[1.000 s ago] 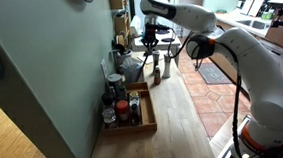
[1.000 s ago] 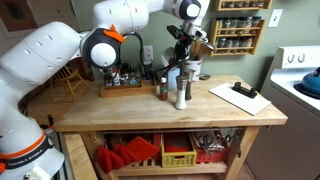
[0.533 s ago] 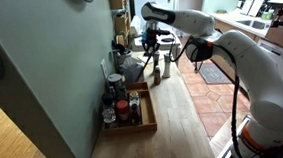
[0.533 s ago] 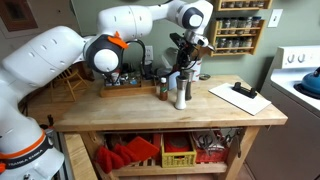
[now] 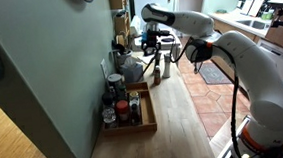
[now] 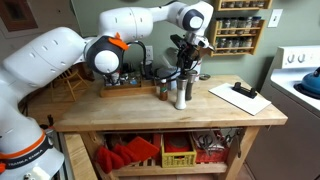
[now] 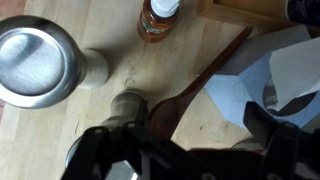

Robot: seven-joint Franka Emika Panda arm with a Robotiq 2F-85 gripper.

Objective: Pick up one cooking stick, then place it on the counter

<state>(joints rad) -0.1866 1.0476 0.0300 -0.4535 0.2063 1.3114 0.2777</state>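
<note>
Jaws apart above counter (image 7: 40,132)

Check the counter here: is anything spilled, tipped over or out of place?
Nothing is spilled or tipped: the steel canister and the amber bottle stand upright on the counter. Only a wooden spoon seems to lean slantwise beside the tissue box.
</note>
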